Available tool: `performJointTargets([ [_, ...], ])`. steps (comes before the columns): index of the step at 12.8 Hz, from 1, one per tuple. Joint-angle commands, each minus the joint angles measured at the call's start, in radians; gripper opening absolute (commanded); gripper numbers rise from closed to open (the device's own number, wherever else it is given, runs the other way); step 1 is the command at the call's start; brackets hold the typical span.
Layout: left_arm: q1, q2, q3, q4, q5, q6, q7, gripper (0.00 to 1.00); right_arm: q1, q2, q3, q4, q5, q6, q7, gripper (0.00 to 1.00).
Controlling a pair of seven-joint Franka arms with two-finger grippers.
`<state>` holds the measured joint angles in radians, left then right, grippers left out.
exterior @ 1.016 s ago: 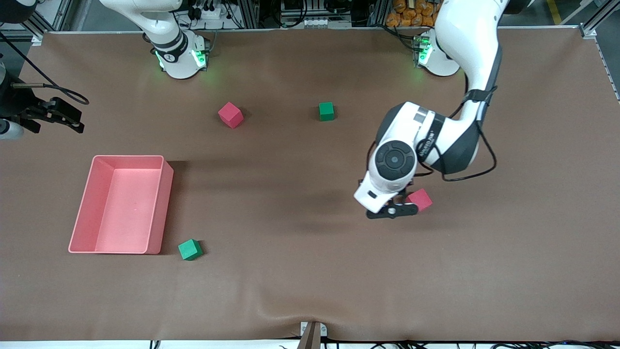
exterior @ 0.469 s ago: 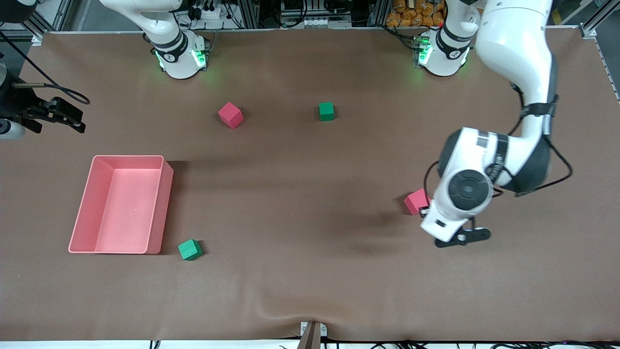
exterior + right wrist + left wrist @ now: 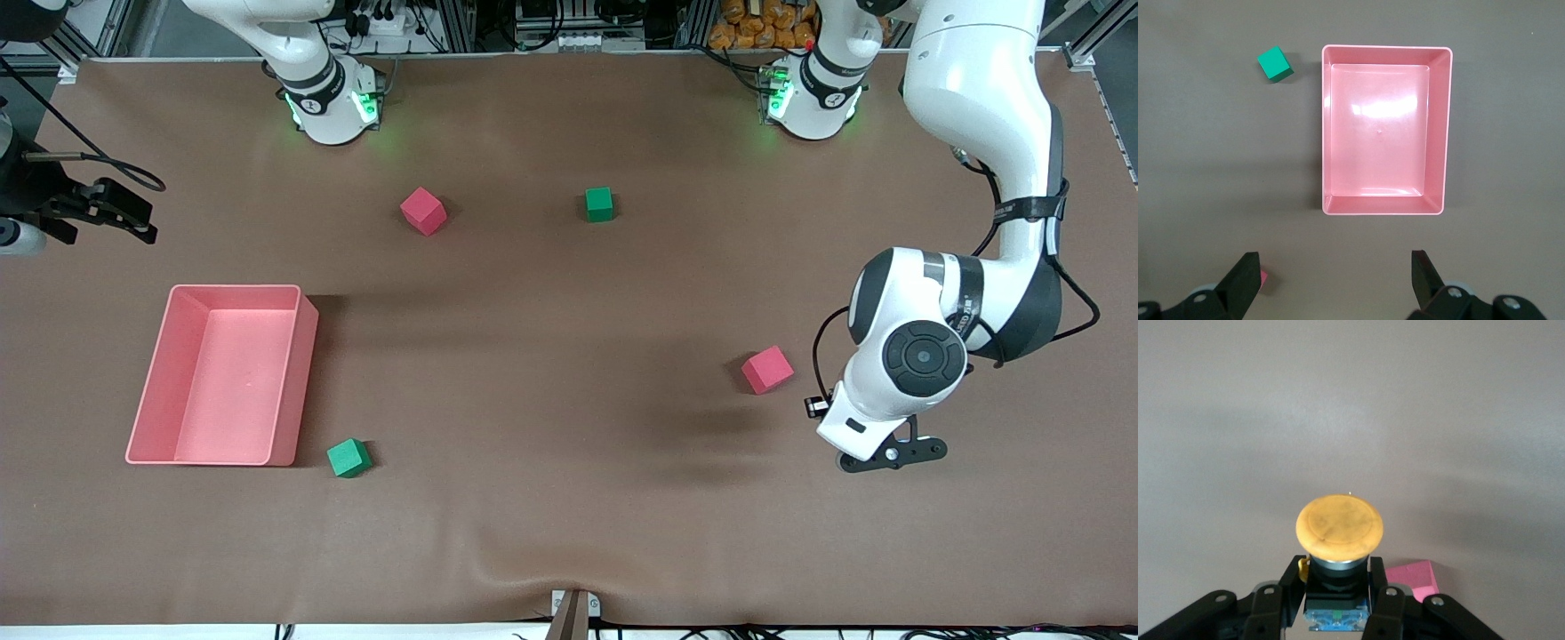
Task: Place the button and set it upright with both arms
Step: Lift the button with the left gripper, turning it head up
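The left end effector (image 3: 1337, 613) was clamped on the button (image 3: 1339, 532), fingers (image 3: 1386, 610) pinching the black body w/ the orange cap sticking out past the tips and the bluish end back between them. It hung over the table (image 3: 569, 533) toward the left arm's end, just beside a red cube (image 3: 767, 369) (same cube shows as a pink corner next to the fingers in the left wrist view (image 3: 1415, 578)). In the front view the wrist housing hid most of the left end effector; only a small dark bit of the button (image 3: 814, 407) showed at its edge.

The right end effector (image 3: 1336, 280) waited w/ its fingers spread wide and nothing between them, up above the pink tray (image 3: 1443, 133). A green cube (image 3: 1275, 64) sat on the table just off the tray's corner; another red cube (image 3: 1263, 279) peeked out by one finger. In the front view this end effector (image 3: 124, 216) sat at the right arm's end of the table. One more green cube (image 3: 599, 204) lay well apart from both end effectors.
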<state>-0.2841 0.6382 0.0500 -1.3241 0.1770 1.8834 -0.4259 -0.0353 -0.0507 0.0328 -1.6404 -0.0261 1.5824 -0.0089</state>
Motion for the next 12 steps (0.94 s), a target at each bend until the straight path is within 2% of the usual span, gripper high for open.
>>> performJointTargets([
  [1, 0.013, 0.003, -0.013, -0.010, 0.004, 0.057, 0.039, 0.00, -0.012, 0.009, 0.007, 0.024, 0.012, -0.018, -0.008, 1.00],
  [3, 0.006, 0.004, -0.028, -0.007, -0.001, 0.141, 0.041, 0.00, -0.012, 0.009, 0.007, 0.022, 0.012, -0.018, -0.008, 1.00],
  [6, -0.003, 0.017, -0.091, -0.007, -0.057, 0.244, 0.038, 0.00, -0.014, 0.009, 0.007, 0.022, 0.012, -0.018, -0.008, 1.00],
  [8, -0.029, 0.040, -0.131, -0.009, -0.111, 0.258, 0.016, 0.00, -0.014, 0.009, 0.007, 0.022, 0.012, -0.018, -0.008, 1.00],
  [10, -0.084, 0.041, -0.131, -0.009, -0.111, 0.290, -0.022, 0.00, -0.015, 0.011, 0.007, 0.022, 0.012, -0.018, -0.008, 1.00],
  [12, -0.141, 0.046, -0.127, -0.010, -0.100, 0.395, -0.104, 0.00, -0.018, 0.011, 0.007, 0.020, 0.012, -0.018, -0.008, 1.00],
])
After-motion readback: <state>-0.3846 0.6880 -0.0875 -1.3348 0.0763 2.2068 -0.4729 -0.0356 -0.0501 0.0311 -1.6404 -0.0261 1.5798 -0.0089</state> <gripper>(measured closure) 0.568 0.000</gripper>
